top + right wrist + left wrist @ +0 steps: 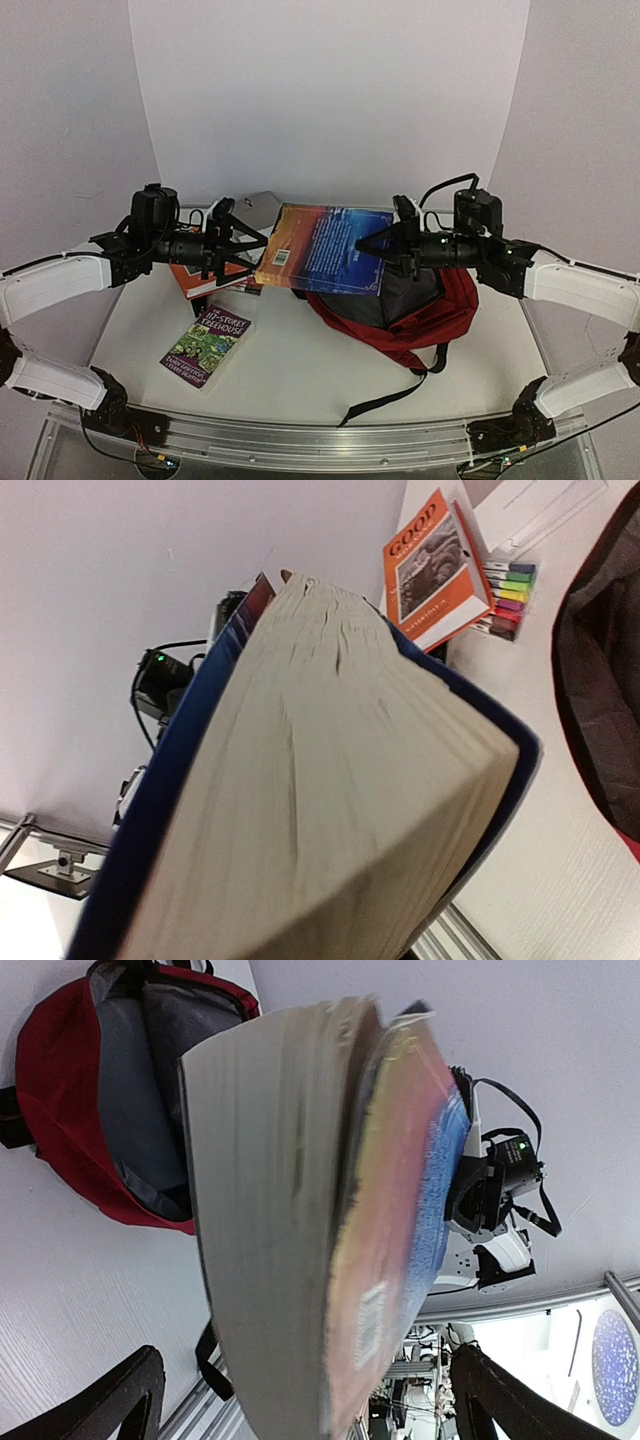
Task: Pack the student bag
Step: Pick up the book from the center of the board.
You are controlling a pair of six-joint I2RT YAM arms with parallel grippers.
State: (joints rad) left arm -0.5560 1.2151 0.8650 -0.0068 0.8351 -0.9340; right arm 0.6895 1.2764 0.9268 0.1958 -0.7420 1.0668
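- Grip on the thick book (325, 248) lies with the right gripper (372, 243) alone. It is clamped on the book's right edge, and the pages fill its wrist view from close up.
- The thick book hangs in the air, roughly level with its blue and orange cover up, and touches nothing beneath it. I take it that it is carried this way so that it can be tipped edge-first into the bag.
- The left gripper (252, 248) stands at the book's left edge with its jaws wide apart. In its wrist view the two black fingers (110, 1400) sit on either side of the frame, with the book ahead of them and not pinched. It looks like a support that has handed over its share of the load.
- The student bag (440, 310) lies on the worktop (300, 370) right of centre, partly beneath the book and the right gripper. Its mouth gapes so that the grey lining (130, 1100) shows, which leaves an opening ready for the book.
- An orange book (200, 283), a set of markers (508, 600) and a purple and green paperback (205, 345) lie on the left of the worktop, well apart from the bag. They are probably waiting to be packed.
- The next move likely calls for swinging the thick book rightward and tilting it into the opening. One edge grip on so heavy a book risks sagging or slipping.
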